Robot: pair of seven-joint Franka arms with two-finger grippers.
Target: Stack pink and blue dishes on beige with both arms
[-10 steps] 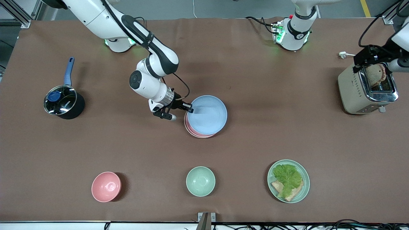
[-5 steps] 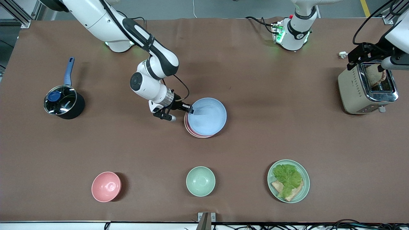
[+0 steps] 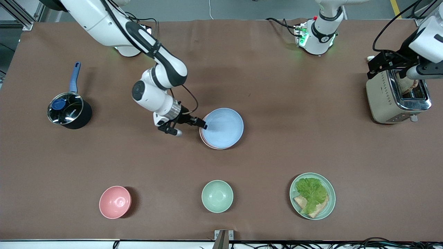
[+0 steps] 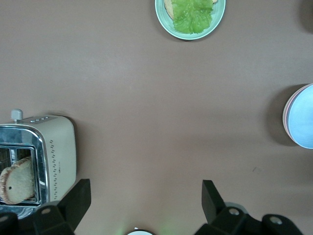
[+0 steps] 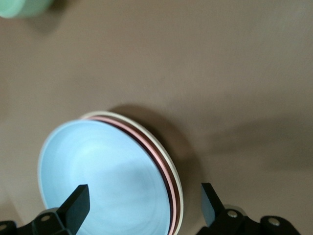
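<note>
The light blue plate (image 3: 223, 128) (image 5: 102, 181) lies on top of the stack in the middle of the table. Under it only the rim of the pink plate (image 3: 207, 144) (image 5: 161, 164) shows, and below that the rim of the beige plate (image 5: 174, 172). My right gripper (image 3: 201, 124) (image 5: 144, 203) is open at the stack's edge toward the right arm's end. Its jaws straddle the rims, one finger over the blue plate and one over the table. My left gripper (image 3: 387, 63) (image 4: 145, 200) hangs open and empty over the toaster.
A toaster (image 3: 398, 100) (image 4: 44, 156) holding bread stands at the left arm's end. Near the front edge are a pink bowl (image 3: 115, 202), a mint bowl (image 3: 217, 196) and a mint plate with lettuce (image 3: 312, 196) (image 4: 190, 17). A lidded pot (image 3: 67, 112) sits at the right arm's end.
The blue plate has come down and settled onto the pink and beige stack. My right arm has drawn back toward its own end. The left gripper has shifted slightly over the toaster.
</note>
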